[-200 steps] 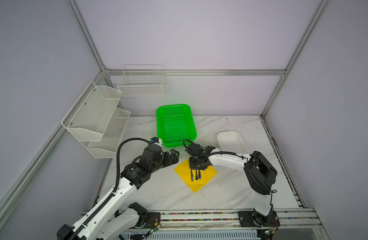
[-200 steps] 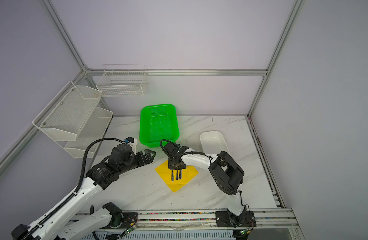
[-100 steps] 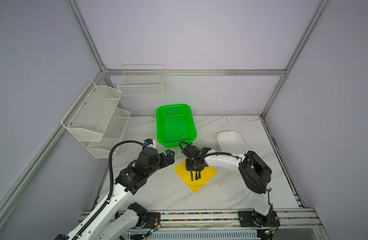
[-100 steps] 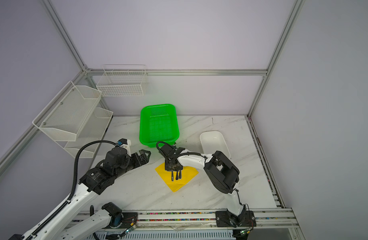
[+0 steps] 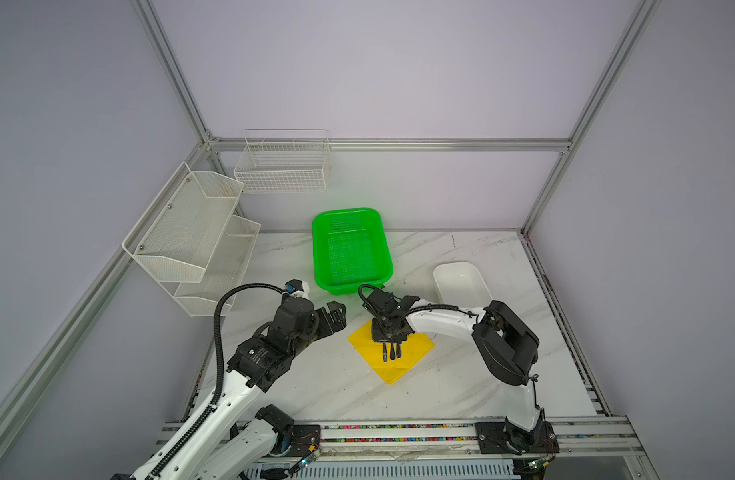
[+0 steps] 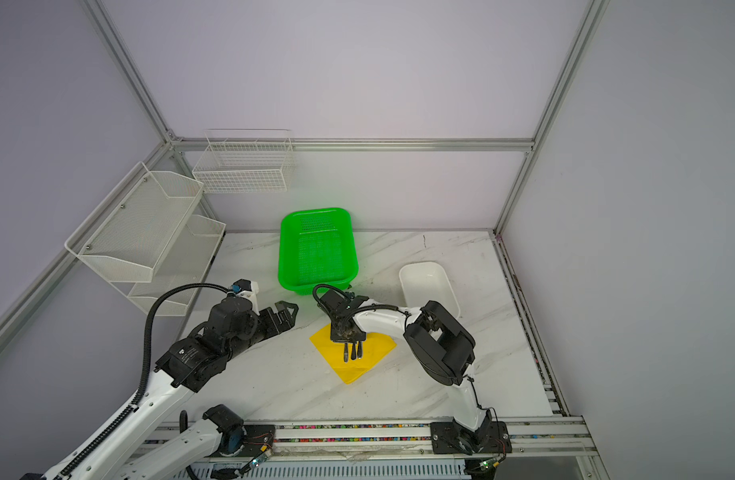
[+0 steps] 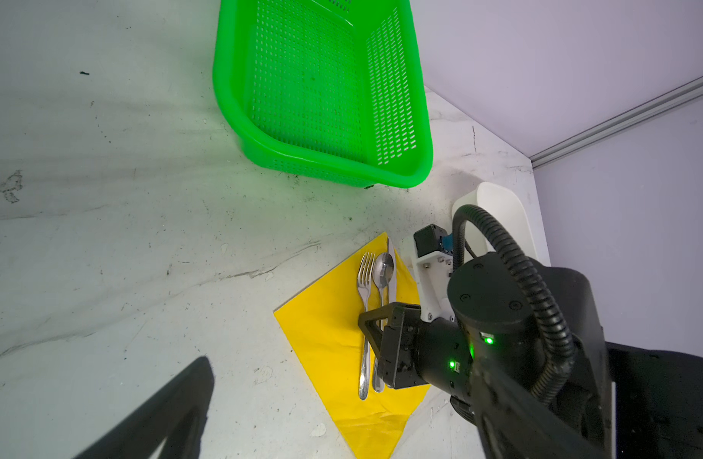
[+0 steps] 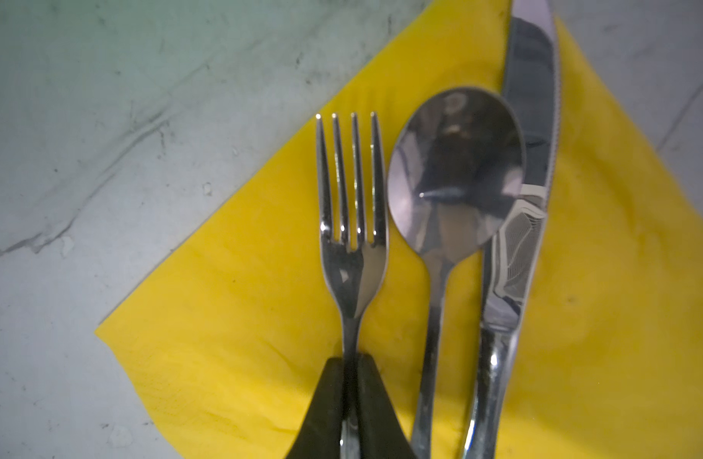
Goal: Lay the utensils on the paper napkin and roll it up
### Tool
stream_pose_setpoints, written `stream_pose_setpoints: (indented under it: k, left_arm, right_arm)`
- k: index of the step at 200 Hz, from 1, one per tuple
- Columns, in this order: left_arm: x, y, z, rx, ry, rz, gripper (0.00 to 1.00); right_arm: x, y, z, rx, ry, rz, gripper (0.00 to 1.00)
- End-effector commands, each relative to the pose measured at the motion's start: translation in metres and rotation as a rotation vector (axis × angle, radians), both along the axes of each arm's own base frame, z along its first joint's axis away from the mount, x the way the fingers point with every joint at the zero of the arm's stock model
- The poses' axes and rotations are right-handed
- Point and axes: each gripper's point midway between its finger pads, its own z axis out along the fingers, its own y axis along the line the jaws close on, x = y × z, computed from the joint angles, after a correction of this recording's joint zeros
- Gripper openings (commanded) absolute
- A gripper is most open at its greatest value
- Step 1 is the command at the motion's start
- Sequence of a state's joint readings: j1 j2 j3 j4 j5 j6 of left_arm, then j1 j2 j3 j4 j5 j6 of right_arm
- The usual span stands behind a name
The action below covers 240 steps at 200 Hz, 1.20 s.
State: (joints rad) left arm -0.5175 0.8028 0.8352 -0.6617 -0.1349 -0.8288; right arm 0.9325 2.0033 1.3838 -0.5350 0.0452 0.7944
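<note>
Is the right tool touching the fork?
Touching. The right wrist view shows the right tool with both black fingers pinched against the handle of the fork, with no gap on either side.

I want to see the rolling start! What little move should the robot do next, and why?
Probably open the right gripper and lift away: it pinches the fork, which already lies on the napkin beside the spoon and knife.
</note>
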Motion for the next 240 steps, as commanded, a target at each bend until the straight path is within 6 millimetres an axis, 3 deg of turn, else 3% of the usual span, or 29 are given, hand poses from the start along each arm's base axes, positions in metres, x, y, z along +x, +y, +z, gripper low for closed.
stream_pose_setpoints:
  k: [1, 46, 89, 127, 143, 174, 211, 240]
  left_arm:
    - [-0.001, 0.004, -0.015, 0.007, 0.020, 0.020, 1.00]
    - [-0.003, 0.003, -0.017, 0.000, 0.024, 0.014, 1.00]
    - [-0.006, 0.003, -0.022, 0.006, 0.018, -0.003, 1.00]
    - [-0.002, -0.019, -0.018, 0.013, -0.024, -0.148, 1.00]
    - [-0.002, -0.027, -0.015, 0.020, -0.039, -0.209, 1.00]
    - [-0.008, -0.041, -0.020, 0.012, -0.039, -0.311, 1.00]
    - [-0.017, -0.050, -0.032, -0.028, -0.010, -0.366, 1.00]
    - [-0.022, -0.053, -0.039, -0.045, 0.003, -0.386, 1.00]
  right_arm:
    - [0.001, -0.009, -0.008, -0.053, -0.004, -0.039, 0.13]
    - [0.005, -0.008, 0.002, -0.056, -0.019, -0.026, 0.14]
    - [0.001, -0.011, 0.052, 0.038, -0.082, -0.032, 0.25]
    - [-0.031, -0.028, 0.081, 0.184, -0.091, -0.141, 0.31]
    - [-0.053, -0.033, 0.087, 0.279, -0.083, -0.181, 0.40]
    - [-0.093, -0.037, 0.076, 0.395, -0.018, -0.227, 0.42]
    - [-0.142, -0.010, 0.054, 0.490, 0.075, -0.213, 0.42]
    - [-0.163, 0.000, 0.033, 0.464, 0.126, -0.229, 0.42]
